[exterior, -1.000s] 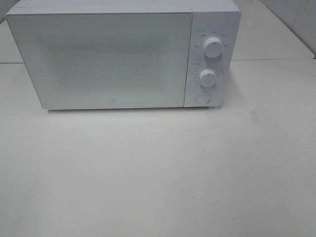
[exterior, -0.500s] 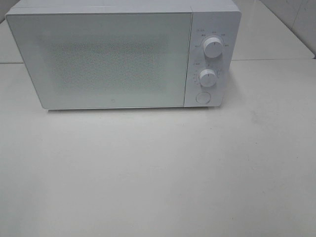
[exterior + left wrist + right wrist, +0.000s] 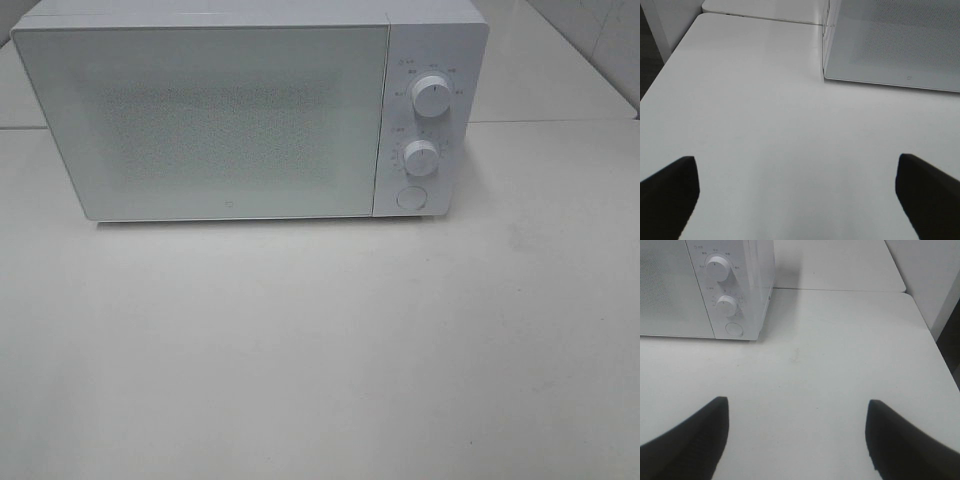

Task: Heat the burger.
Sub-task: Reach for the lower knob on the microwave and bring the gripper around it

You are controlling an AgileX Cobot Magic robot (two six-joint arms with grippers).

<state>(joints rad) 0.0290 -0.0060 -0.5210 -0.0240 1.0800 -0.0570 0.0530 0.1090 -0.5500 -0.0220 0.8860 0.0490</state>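
Note:
The burger is out of view in every frame. A white microwave [image 3: 250, 110] stands at the back of the white table [image 3: 320, 340] with its door shut; two round knobs [image 3: 430, 96] and a round button [image 3: 410, 197] sit on its right panel. Neither arm shows in the exterior high view. In the left wrist view my left gripper [image 3: 795, 197] is open over bare table, with the microwave's door [image 3: 900, 45] ahead of it. In the right wrist view my right gripper [image 3: 797, 435] is open and empty, facing the microwave's knob panel [image 3: 722, 290].
A second white table surface [image 3: 835, 262] adjoins behind and beside the microwave. The table's right edge [image 3: 935, 355] drops off to a dark floor. The left edge [image 3: 670, 65] shows in the left wrist view.

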